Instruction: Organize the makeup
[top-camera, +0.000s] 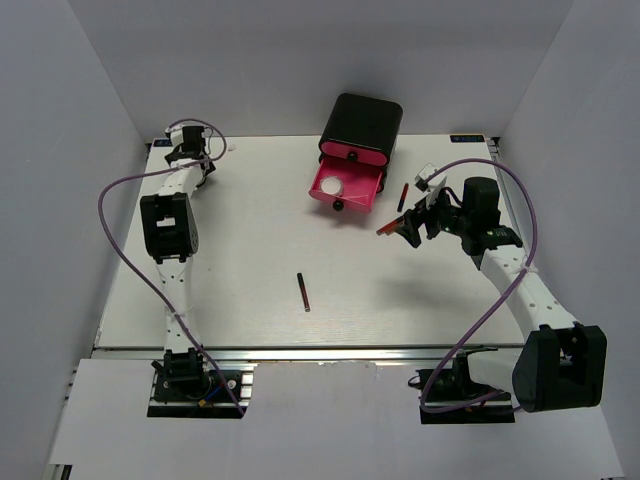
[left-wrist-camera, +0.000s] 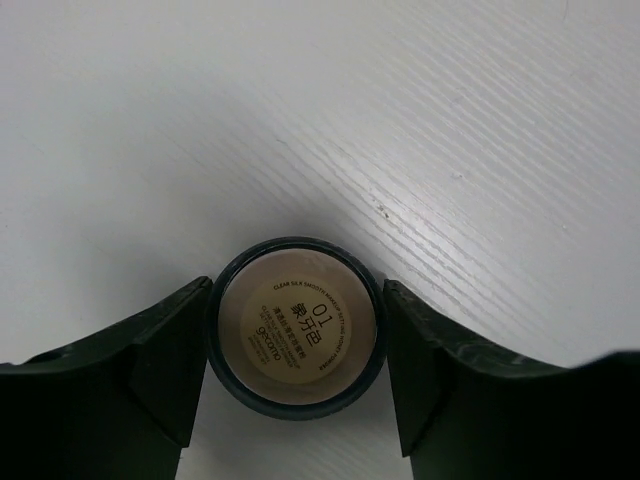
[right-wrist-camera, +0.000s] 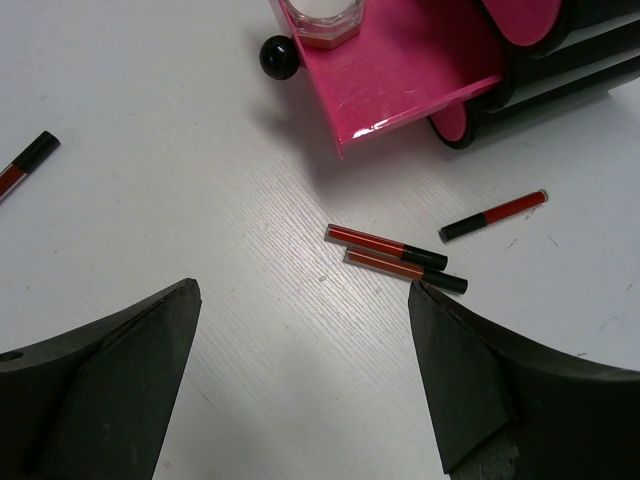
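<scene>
Your left gripper (left-wrist-camera: 297, 292) grips the round compact (left-wrist-camera: 296, 330) at lower centre. Your right gripper (right-wrist-camera: 302, 292) is spread wide, holding nothing (two red sticks (right-wrist-camera: 395, 258) lie right of centre).

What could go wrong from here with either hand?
1. The left hand pinches the round compact by its curved rim; it may squirt out on lifting.
2. The right hand hangs open by two red sticks lying side by side; closing may catch both or roll one away.
</scene>
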